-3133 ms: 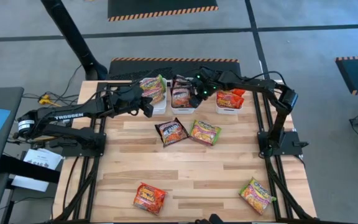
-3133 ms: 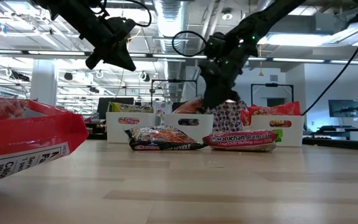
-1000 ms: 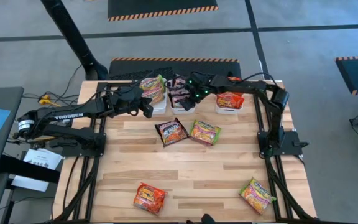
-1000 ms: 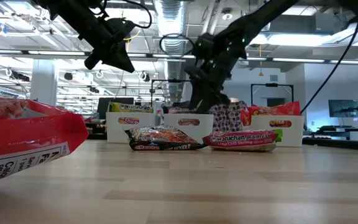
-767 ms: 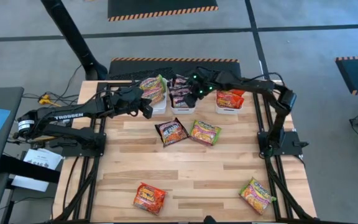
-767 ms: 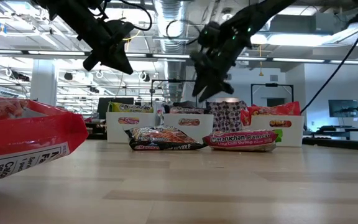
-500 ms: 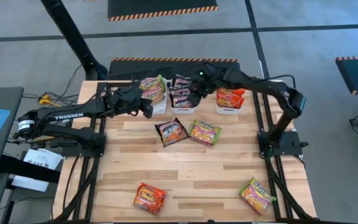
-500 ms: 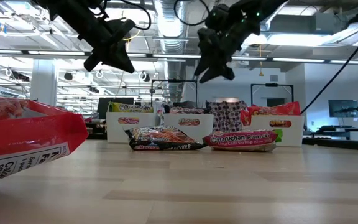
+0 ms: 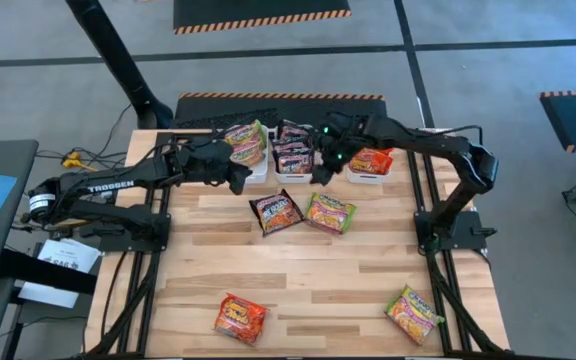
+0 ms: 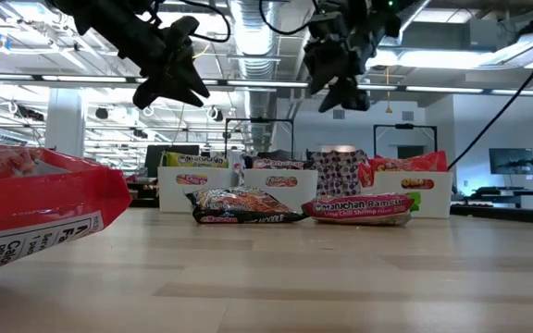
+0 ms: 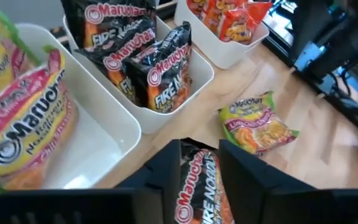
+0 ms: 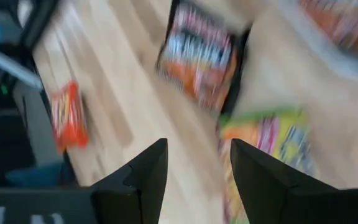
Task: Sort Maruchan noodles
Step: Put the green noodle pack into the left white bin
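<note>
Three white trays sit in a row by the table's far edge: left tray (image 9: 256,166) w/ green-yellow packets, middle tray (image 9: 295,171) w/ dark ones, right tray (image 9: 365,177) w/ red ones. Left gripper (image 9: 238,180) hangs in the air near the left tray, fingers apart, holding nothing. Just past it a dark packet (image 9: 275,211) lies flat mid-table, just beside a green-yellow packet (image 9: 331,213). Right gripper (image 9: 321,173) hangs by the middle tray, fingers apart, empty too. A red packet (image 9: 240,318) and another green-yellow packet (image 9: 414,314) wait by the near edge. Next grab is prob. the dark one: come straight down, pinch one edge, don't catch its neighbor, drop in middle tray.
</note>
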`<state>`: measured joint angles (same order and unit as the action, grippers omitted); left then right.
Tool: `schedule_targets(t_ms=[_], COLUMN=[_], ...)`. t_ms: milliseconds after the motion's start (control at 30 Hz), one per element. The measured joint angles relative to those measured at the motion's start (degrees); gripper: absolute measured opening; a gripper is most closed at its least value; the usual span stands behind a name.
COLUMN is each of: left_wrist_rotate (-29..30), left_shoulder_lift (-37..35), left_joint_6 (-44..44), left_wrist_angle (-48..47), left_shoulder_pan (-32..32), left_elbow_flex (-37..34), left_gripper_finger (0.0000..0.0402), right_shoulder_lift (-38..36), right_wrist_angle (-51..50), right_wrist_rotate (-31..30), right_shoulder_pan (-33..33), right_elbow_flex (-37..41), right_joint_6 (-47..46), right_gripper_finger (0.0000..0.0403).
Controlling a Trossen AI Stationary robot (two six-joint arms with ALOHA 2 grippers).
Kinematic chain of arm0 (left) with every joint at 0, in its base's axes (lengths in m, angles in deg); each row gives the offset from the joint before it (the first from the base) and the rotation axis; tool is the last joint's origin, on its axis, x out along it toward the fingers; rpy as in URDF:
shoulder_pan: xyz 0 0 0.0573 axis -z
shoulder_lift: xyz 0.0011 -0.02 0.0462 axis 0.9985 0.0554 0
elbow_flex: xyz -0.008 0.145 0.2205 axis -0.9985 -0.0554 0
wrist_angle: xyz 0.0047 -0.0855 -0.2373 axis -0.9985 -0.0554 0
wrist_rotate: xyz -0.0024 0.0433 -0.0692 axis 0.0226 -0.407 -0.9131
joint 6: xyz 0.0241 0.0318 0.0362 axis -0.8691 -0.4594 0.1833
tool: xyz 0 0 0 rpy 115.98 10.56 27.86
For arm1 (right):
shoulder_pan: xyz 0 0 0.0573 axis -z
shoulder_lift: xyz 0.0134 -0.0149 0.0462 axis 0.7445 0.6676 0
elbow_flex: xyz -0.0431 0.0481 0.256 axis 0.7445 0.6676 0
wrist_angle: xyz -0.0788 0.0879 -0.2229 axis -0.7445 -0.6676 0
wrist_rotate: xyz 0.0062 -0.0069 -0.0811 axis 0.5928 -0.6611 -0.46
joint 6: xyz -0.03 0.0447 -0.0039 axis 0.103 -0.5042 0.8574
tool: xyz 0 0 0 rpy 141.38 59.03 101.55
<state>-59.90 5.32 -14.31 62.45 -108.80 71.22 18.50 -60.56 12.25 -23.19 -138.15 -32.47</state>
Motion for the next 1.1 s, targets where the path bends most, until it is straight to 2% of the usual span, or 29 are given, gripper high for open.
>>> schedule_targets(t_ms=[100, 200, 333, 500, 700, 833, 933, 1100], left_wrist_rotate=[-1.33, -6.55, -10.91, -11.14, -11.16, -11.18, -11.18, -11.31], left_shoulder_lift=[0.00, 0.00, 0.00, 0.00, 0.00, 0.00, 0.00, 0.00], left_joint_6=[3.72, 5.64, 4.44, 4.16, 2.69, 2.67, 2.93, 2.93], left_wrist_angle=[0.00, 0.02, 0.00, 0.00, -0.39, -1.47, -1.88, -1.90], left_shoulder_pan=[0.00, -0.02, 0.51, 1.45, 2.45, 2.94, 3.63, 4.77], left_elbow_flex=[0.02, 0.04, 0.04, 0.04, 0.04, 0.04, 0.04, 0.04], left_gripper_finger=[0.0119, 0.0128, 0.0130, 0.0130, 0.0130, 0.0130, 0.0130, 0.0130], right_shoulder_lift=[0.00, 0.62, 0.52, 0.55, 0.55, 0.55, 0.71, 4.29], right_wrist_angle=[-5.44, -10.21, -15.59, -20.75, -23.65, -23.75, -22.34, -18.18], right_wrist_rotate=[-0.04, -0.48, -6.38, -11.14, -11.78, -18.01, -21.36, -22.53], right_shoulder_pan=[-2.67, -5.90, -10.85, -16.60, -23.21, -26.76, -27.60, -25.91], right_elbow_flex=[0.00, 0.01, 0.09, 0.11, 0.11, 0.11, 0.11, 0.08], right_joint_6=[-1.75, -3.34, -2.35, -6.61, -10.99, -13.13, -13.16, -11.52], right_gripper_finger=[0.0201, 0.0200, 0.0200, 0.0200, 0.0211, 0.0235, 0.0249, 0.0255])
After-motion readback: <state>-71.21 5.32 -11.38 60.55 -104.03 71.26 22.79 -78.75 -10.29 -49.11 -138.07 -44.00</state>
